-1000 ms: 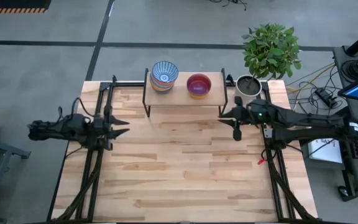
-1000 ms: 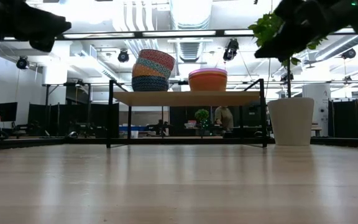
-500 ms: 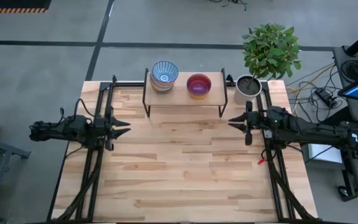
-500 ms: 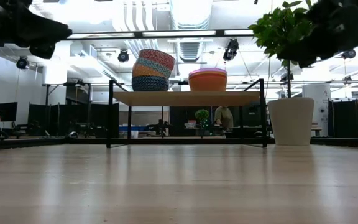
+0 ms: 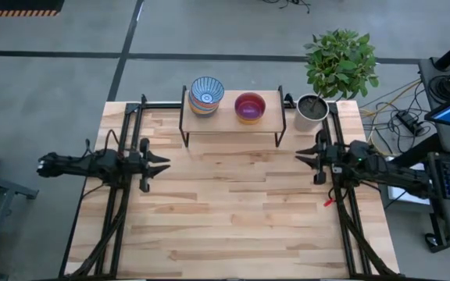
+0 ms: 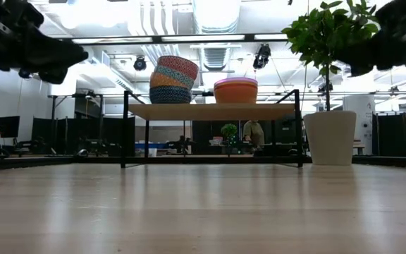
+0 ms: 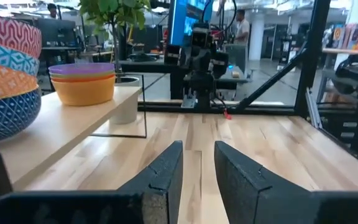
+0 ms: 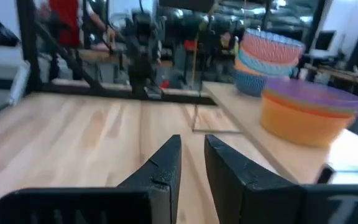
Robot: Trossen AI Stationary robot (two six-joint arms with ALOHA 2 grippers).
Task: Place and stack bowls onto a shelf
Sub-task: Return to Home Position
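Note:
The shelf (image 5: 229, 121) stands at the table's far edge on black legs. On its left end a stack of patterned bowls (image 5: 207, 94) rests, blue-white striped one on top. On its right half sits a second stack (image 5: 250, 107), purple inside, orange lowest (image 6: 235, 90). My left gripper (image 5: 166, 163) hovers level at the table's left edge, open, nothing between its fingers (image 7: 199, 146). My right gripper (image 5: 300, 157) hovers level at the right edge, near the shelf's right end, narrowly open and empty (image 8: 192, 140). The two grippers point at each other.
A white pot (image 5: 312, 109) with a leafy plant (image 5: 341, 62) stands at the table's far right corner, just behind my right gripper. Black frame rails (image 5: 123, 203) run along both table sides. The wide wooden tabletop (image 5: 233, 211) lies between the arms.
My right gripper has drawn back from the shelf's right end toward the table's right edge and sunk lower. My left gripper has sunk a little at the left edge. The bowls and the shelf have kept still.

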